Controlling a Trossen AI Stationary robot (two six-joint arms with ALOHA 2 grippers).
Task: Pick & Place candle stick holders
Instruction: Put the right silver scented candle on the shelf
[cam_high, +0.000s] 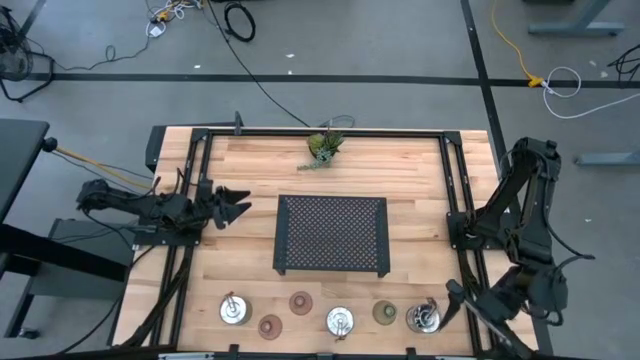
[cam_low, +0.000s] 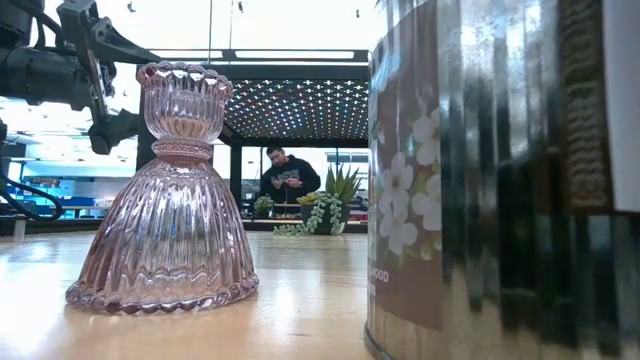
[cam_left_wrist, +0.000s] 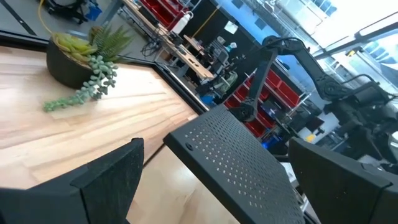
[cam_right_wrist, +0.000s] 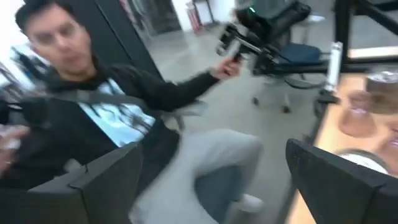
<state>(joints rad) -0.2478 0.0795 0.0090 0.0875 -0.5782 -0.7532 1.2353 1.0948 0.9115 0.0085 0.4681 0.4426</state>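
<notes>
Nothing's been placed yet: all six candle stick holders (cam_high: 300, 302) are lined up along the near edge, black tray (cam_high: 332, 234) bare, left gripper (cam_high: 236, 206) and right gripper (cam_high: 456, 296) spread apart.

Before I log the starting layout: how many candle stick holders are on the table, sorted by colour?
Silver holders: 3
Brownish-red holders: 2
Olive-green holder: 1
Total: 6, all in a row along the table's near edge.
</notes>
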